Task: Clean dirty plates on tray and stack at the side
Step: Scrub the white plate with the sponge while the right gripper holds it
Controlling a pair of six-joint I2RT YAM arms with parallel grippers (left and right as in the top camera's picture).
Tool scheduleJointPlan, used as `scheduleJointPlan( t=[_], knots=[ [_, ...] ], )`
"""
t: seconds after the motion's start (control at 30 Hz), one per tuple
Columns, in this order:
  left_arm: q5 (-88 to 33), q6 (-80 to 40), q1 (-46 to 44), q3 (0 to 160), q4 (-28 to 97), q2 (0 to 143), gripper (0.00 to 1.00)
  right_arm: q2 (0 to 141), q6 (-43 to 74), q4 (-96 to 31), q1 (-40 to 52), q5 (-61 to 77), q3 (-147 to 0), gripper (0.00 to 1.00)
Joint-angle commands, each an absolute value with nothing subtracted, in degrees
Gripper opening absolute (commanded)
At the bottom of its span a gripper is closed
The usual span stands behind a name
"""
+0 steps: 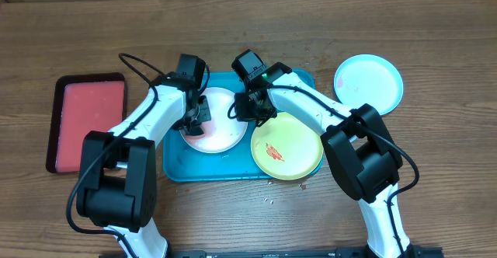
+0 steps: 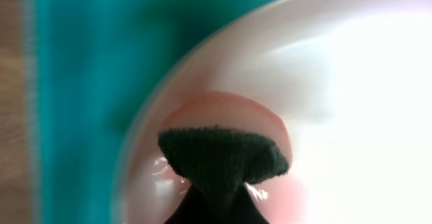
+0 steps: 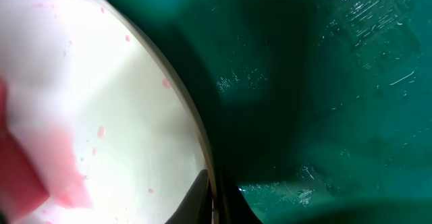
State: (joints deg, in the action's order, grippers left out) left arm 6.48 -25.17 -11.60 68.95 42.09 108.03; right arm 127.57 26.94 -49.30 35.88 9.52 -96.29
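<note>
On the turquoise tray (image 1: 177,169) lie a white plate (image 1: 221,137) and a yellow-green plate (image 1: 299,161) with a red smear (image 1: 274,151). A light blue plate (image 1: 369,83) rests on the table to the right of the tray. My left gripper (image 1: 198,120) is shut on a dark green pad (image 2: 223,158), which presses on the white plate (image 2: 351,82) over a pink smear (image 2: 223,109). My right gripper (image 1: 250,109) is shut on the white plate's right rim (image 3: 202,143), one finger (image 3: 196,200) on the plate's face, the other under it over the tray (image 3: 337,116).
A smaller red tray (image 1: 85,122) with a dark rim lies at the left of the table. Small crumbs (image 1: 270,198) dot the wood in front of the turquoise tray. Both arms reach over the tray.
</note>
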Motion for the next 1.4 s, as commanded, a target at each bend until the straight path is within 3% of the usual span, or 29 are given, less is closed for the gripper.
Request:
scheduleJointPlan(
  t=[0.0, 0.2, 0.4, 0.8, 0.97, 1.13, 1.37],
  knots=[
    [-11.62, -23.11, -11.4, 70.46, 38.44, 109.38, 0.04, 128.22, 26.55, -49.84, 35.77, 7.11, -95.57, 0.04],
    [-14.83, -28.77, -13.63, 70.24, 34.06, 110.63, 0.04, 128.22, 26.55, -49.87, 35.77, 7.11, -95.57, 0.04],
    [-10.63, -28.73, -14.68, 70.24, 34.63, 114.19, 0.04, 128.22, 26.55, -50.06, 35.77, 7.11, -95.57, 0.04],
    [14.17, -24.77, -9.67, 70.52, 44.93, 112.81, 0.04, 128.22, 26.52, -50.26, 35.77, 7.09, -95.57, 0.04],
    [8.73, -24.82, -9.41, 71.4, 44.31, 112.05, 0.04, 128.22, 26.52, -50.19, 35.77, 7.09, -95.57, 0.04],
    [-11.33, -27.03, -10.9, 71.31, 38.39, 112.18, 0.04, 128.22, 26.55, -49.8, 35.77, 7.14, -95.57, 0.04],
    [-11.94, -30.48, -16.03, 71.31, 34.76, 112.18, 0.04, 128.22, 26.55, -49.82, 35.77, 7.11, -95.57, 0.04]
  ],
)
